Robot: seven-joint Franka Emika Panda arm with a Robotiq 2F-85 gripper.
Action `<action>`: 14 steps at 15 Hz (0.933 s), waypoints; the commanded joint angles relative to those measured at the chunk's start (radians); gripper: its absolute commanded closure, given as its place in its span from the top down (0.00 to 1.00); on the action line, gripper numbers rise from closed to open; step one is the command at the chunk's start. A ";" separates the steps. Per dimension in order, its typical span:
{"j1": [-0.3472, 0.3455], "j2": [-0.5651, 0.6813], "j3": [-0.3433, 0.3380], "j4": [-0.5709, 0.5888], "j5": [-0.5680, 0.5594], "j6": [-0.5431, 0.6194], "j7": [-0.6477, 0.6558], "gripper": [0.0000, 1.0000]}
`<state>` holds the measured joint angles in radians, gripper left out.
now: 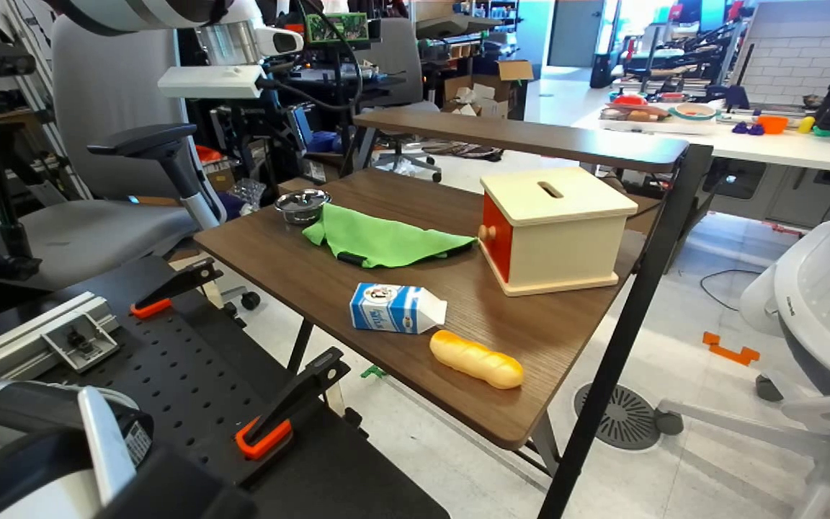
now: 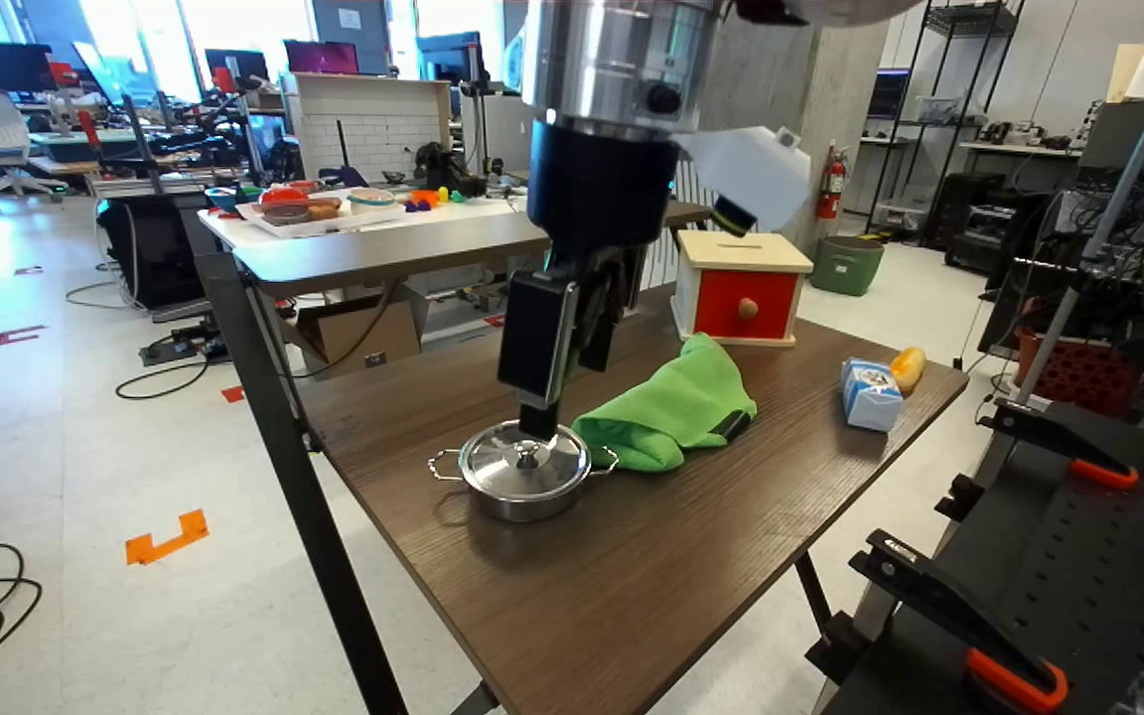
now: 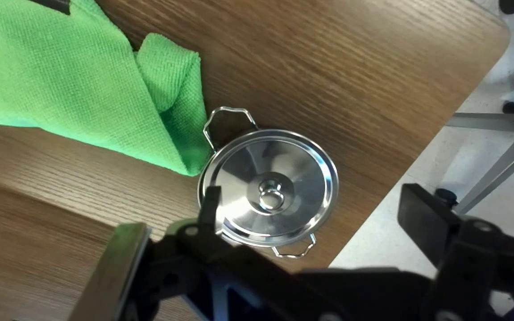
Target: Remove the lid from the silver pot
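Lid [image 3: 288, 183] and silver pot [image 2: 527, 508] sit together on the table [image 2: 572, 616], the lid not yet lifted, and we judge the step in hand to be lining up above it. Reading the wrist view as a clock with twelve at the top, we see the gripper [image 3: 313, 191] with its fingers [image 3: 420, 205] wide apart, one at nine and one at three, nothing held. Our next move turns on the knob [image 3: 271, 199] at the lid's middle: it shows inside that gap but off centre, toward nine o'clock, nearer the finger on that side. In an exterior view the gripper hangs over the pot, one finger hiding a bit of the lid; how much air lies beneath it we cannot tell. Since the knob is round, we have no long axis to match, so closing along the nine-to-three line should serve once we ease toward nine and come down. The pot's handles [image 3: 232, 109] sit at about eleven and five from the knob, off that line. A green cloth [image 3: 74, 84] lies at ten o'clock, right beside the eleven o'clock handle; whether they touch, we can't be sure. We would mind the nine o'clock finger landing on the lid instead of beside the knob.
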<state>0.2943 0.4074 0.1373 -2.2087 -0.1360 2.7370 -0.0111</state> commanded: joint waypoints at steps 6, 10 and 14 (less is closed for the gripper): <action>0.046 0.154 -0.045 0.172 -0.031 -0.063 0.098 1.00; 0.053 0.192 -0.049 0.217 -0.030 -0.092 0.110 1.00; 0.047 0.221 -0.039 0.252 -0.022 -0.113 0.104 0.74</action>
<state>0.3265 0.5988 0.1075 -2.0064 -0.1468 2.6574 0.0746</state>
